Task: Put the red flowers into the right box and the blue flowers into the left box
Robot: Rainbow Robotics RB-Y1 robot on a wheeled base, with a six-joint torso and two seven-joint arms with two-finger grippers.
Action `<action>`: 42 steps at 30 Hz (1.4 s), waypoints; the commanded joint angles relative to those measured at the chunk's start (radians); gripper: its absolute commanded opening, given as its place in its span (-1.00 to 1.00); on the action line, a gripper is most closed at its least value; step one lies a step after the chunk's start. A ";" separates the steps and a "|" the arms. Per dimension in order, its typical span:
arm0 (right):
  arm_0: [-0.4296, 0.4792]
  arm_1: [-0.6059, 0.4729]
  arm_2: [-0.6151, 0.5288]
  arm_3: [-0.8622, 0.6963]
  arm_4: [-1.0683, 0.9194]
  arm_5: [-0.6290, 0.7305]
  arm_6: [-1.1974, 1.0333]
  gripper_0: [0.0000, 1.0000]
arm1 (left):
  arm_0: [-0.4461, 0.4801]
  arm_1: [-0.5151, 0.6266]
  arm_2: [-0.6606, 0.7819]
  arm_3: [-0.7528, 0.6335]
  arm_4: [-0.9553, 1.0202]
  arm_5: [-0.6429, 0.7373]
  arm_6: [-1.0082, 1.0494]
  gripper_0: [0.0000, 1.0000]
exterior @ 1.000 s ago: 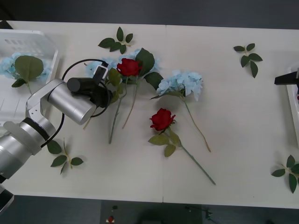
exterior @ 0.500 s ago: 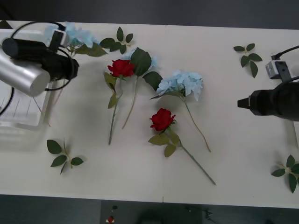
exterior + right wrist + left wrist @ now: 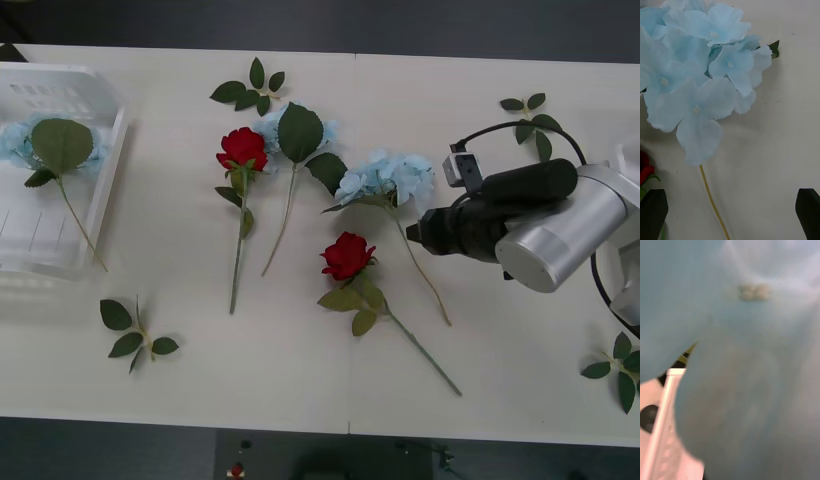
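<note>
Two red flowers lie on the table, one rose (image 3: 243,148) at the back left and one rose (image 3: 347,255) in the middle. One of the blue flowers (image 3: 390,178) lies mid-table, and its head (image 3: 696,71) looms close in the right wrist view. My right gripper (image 3: 418,236) hangs open just right of its thin stem (image 3: 713,204), black fingertips (image 3: 653,213) either side and apart from it. Another blue head (image 3: 272,125) lies half under a large leaf. The left box (image 3: 116,125) holds a blue flower (image 3: 20,140). The left wrist view has blurred blue petals (image 3: 752,333) beside the white slotted wall (image 3: 662,435).
Loose green leaf sprigs lie at the back (image 3: 250,88), back right (image 3: 532,120), front left (image 3: 135,335) and front right edge (image 3: 620,370). A white edge (image 3: 630,160) peeks out behind my right arm at the far right. Bare table lies along the front.
My left arm, which carried a blue flower toward the left box, has gone from the front view. My right arm has moved left to the middle blue flower. The back-left rose shifted left.
</note>
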 commanded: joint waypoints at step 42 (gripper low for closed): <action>-0.203 0.234 0.057 0.390 0.050 -0.140 0.121 -1.00 | 0.088 -0.142 0.049 -0.233 0.094 0.229 0.045 0.81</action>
